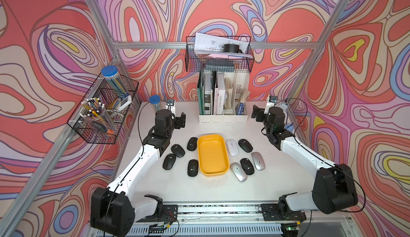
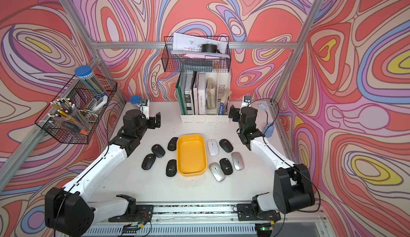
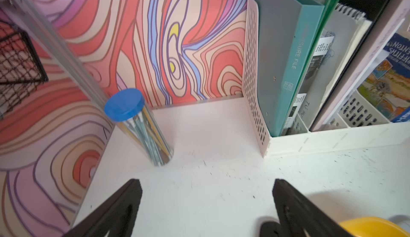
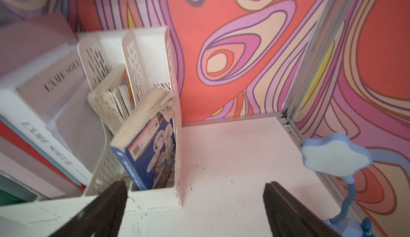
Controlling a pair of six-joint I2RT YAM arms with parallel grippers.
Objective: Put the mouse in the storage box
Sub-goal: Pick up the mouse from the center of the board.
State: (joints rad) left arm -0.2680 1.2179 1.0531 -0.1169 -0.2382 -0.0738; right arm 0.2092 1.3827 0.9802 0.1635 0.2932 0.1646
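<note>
Nothing is done yet. The box point(image 1: 213, 156) sits empty in the middle of the table point(image 1: 221, 189). 9 mice lie around it, and none is inside. 4 black mice point(image 1: 178, 150) are on the left and 5 more are on the right. A white mouse point(image 1: 232, 147) is just beside the box.

The left gripper point(image 1: 180, 120) and right gripper point(image 1: 257, 113) are spread wide and hold nothing, well back from the mice. The wrist views show no whole mouse, and the right one is blurry.
</note>
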